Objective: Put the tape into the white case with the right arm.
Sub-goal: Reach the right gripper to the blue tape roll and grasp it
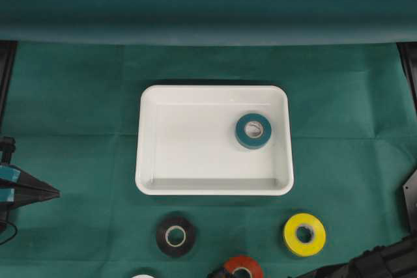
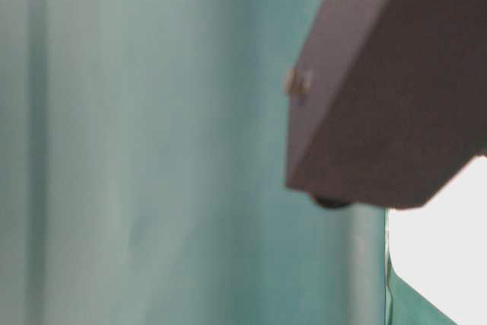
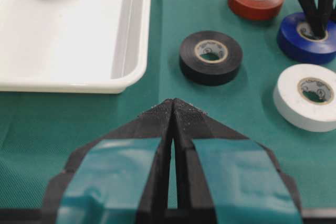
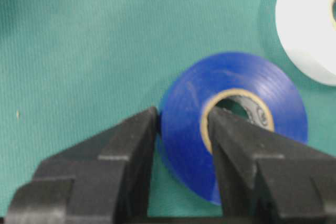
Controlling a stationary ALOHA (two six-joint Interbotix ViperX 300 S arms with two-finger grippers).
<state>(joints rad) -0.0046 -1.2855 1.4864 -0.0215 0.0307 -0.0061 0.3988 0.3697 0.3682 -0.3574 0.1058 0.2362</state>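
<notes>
A blue tape roll (image 4: 231,77) lies flat on the green cloth. My all-black right gripper (image 4: 184,116) is shut on its wall, one finger outside the rim and the other down in the cardboard core. The left wrist view shows the same grip (image 3: 315,27) on the blue tape (image 3: 294,43) at the far right. The white case (image 1: 148,161) sits mid-table with a teal tape roll (image 1: 253,131) inside, near its right wall. At the table's left edge my left gripper (image 3: 173,103), with light-blue bands, is shut and empty. The blue tape lies outside the overhead view.
Loose rolls lie in front of the case: black (image 1: 175,236), yellow (image 1: 304,234), red (image 1: 244,267) and white (image 3: 310,95), the white one right beside the blue. The right arm (image 1: 378,262) enters from the bottom right. The table-level view is blurred.
</notes>
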